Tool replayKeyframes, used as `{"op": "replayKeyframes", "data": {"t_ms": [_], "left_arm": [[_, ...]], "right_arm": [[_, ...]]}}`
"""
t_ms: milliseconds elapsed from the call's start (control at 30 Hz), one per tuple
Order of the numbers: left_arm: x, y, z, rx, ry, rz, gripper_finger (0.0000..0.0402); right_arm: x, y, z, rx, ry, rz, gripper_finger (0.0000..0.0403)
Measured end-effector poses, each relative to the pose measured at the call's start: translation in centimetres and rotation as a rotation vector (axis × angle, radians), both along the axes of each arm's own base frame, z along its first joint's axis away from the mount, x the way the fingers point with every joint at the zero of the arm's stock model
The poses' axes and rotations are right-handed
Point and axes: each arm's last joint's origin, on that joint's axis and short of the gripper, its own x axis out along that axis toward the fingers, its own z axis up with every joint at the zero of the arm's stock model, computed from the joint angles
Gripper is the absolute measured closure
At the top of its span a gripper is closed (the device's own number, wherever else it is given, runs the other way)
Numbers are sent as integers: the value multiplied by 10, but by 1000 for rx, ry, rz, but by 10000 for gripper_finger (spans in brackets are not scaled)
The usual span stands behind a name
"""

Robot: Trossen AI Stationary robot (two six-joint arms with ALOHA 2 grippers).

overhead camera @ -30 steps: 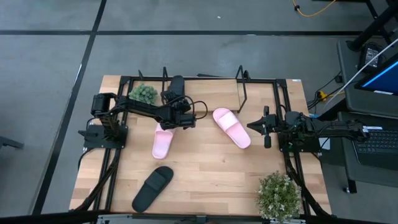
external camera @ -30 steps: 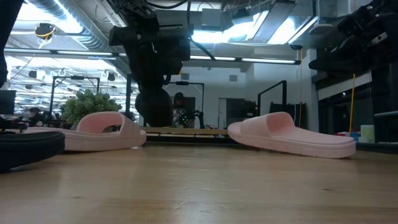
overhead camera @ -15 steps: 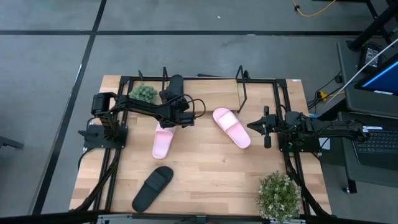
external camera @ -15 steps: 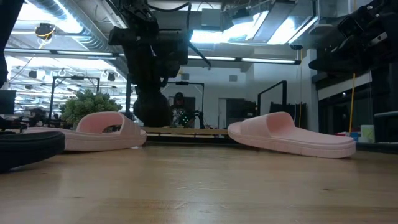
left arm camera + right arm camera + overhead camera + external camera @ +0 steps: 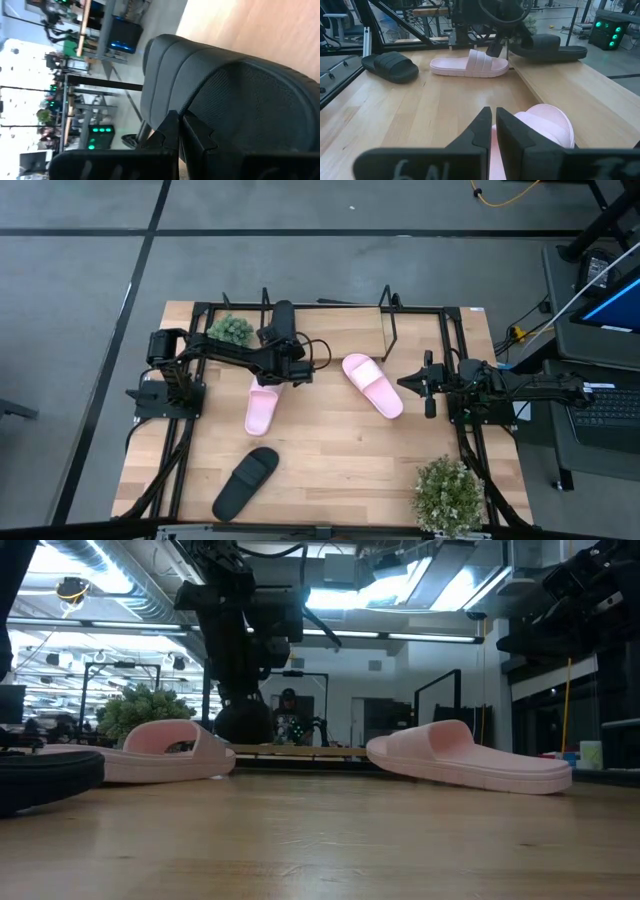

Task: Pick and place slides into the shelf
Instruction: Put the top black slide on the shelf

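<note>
My left gripper reaches to the table's far edge and is shut on a black slide at the wire shelf, whose upright rods stand over a light board. In the right wrist view that slide lies level over the board. One pink slide lies sole down near the table's middle, a second pink slide to its right, and the other black slide toward the near edge. My right gripper is shut, just right of the second pink slide, apart from it. My left gripper pinches the black slide's near end between its two fingers, coming level from the near side along the slide's length. The slide sits level, pointing toward the far edge over the shelf board. Whether its sole rests on the board does not show.
A small green plant stands left of the held slide, and a larger plant fills the near right corner. A black frame runs along the table's sides. Bare wood lies between the slides.
My left gripper has lowered the black slide a little, staying shut on it. The other slides and my right arm have kept still.
</note>
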Motion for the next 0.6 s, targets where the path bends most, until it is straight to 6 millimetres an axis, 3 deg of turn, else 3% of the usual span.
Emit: {"op": "replayKeyframes", "data": {"t_ms": [600], "left_arm": [[0, -1, -2, -91, -39, 7, 401]], "right_arm": [[0, 0, 0, 1, 0, 0, 373]]}}
